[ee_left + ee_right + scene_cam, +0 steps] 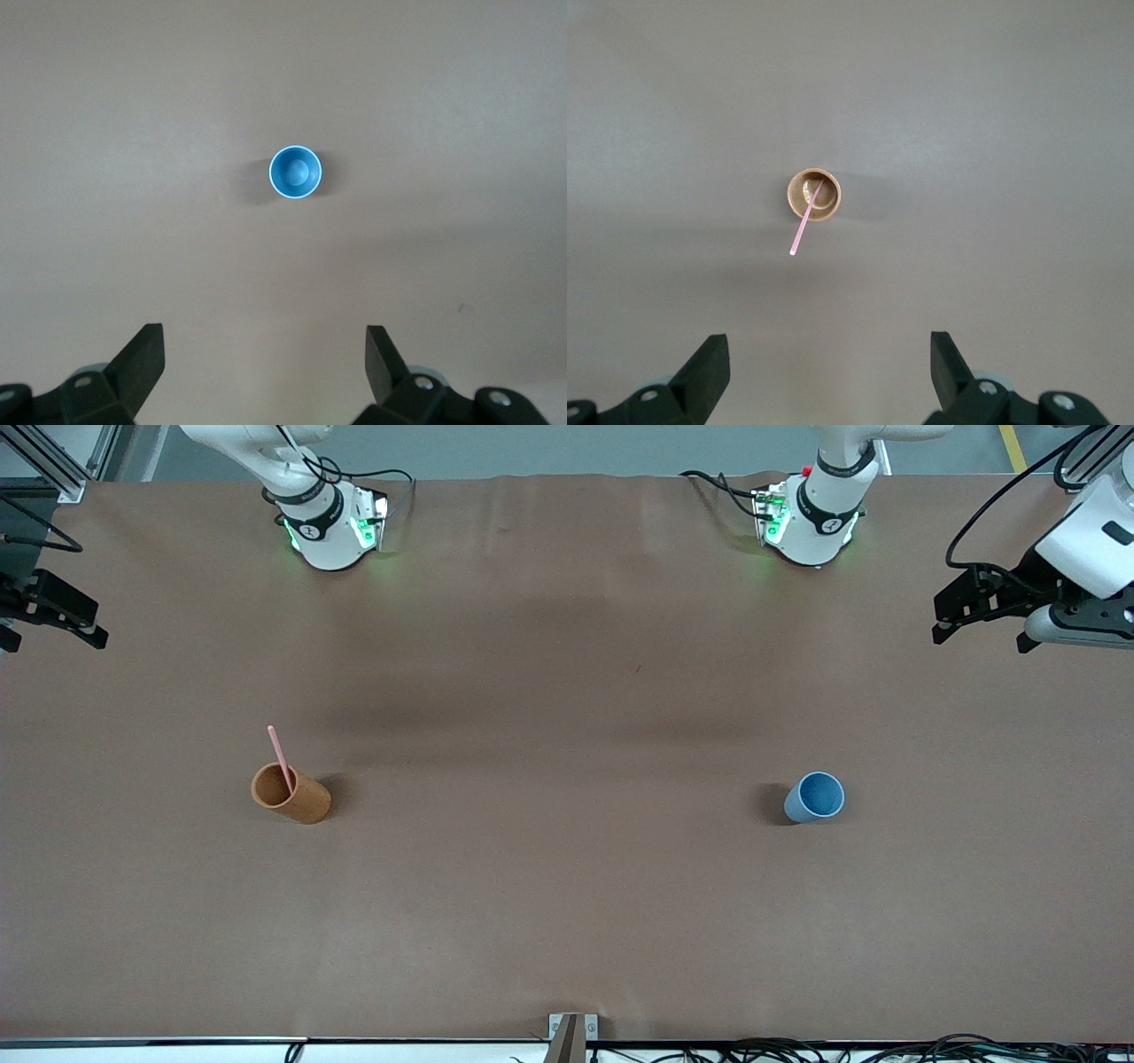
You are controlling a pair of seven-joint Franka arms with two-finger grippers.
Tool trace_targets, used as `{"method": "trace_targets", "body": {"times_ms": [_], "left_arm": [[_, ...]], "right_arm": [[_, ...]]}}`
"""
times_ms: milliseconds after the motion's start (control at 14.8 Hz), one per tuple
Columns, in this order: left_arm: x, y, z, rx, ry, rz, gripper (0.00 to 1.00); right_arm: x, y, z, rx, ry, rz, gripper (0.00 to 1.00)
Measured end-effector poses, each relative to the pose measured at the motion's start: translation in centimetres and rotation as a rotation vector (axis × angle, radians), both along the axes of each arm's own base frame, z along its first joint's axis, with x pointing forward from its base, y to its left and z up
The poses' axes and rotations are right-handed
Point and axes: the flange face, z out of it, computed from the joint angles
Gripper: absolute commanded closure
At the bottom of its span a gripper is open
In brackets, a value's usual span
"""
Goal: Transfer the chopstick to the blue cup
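Note:
A thin pale pink chopstick [280, 755] stands leaning in the orange-brown cup [291, 794] toward the right arm's end of the table; the right wrist view shows the chopstick [803, 232] sticking out of that cup [814, 194]. The blue cup [815, 797] stands upright and empty toward the left arm's end, and it also shows in the left wrist view [295, 172]. My left gripper [979, 627] [264, 354] is open and empty, high over the left arm's end of the table. My right gripper [53, 631] [830, 359] is open and empty, high over the right arm's end.
The brown table surface [567, 691] stretches between the two cups. A small metal bracket [572, 1032] sits at the table edge nearest the front camera. The arm bases [332, 527] [811, 522] stand along the edge farthest from that camera.

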Motion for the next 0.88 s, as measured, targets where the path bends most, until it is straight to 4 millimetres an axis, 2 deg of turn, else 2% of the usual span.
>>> {"method": "trace_targets", "body": {"times_ms": [472,607,742,876], "left_arm": [[0.1,0.0,-0.1,0.0,0.003,0.001,0.0],[0.2,-0.1,-0.7,-0.004,0.018,0.008,0.0],[1.1,0.0,-2.9,-0.011,0.052,0.018,0.0],[3.2,-0.1,-7.6,-0.013,0.057,0.024,0.0]], "right_arm": [[0.0,-0.2,0.0,0.0,0.0,-0.001,0.0],[0.0,-0.2,0.0,0.0,0.0,0.0,0.0],[0.0,-0.2,0.0,0.0,0.0,0.0,0.02],[0.0,-0.2,0.0,0.0,0.0,-0.001,0.02]]}}
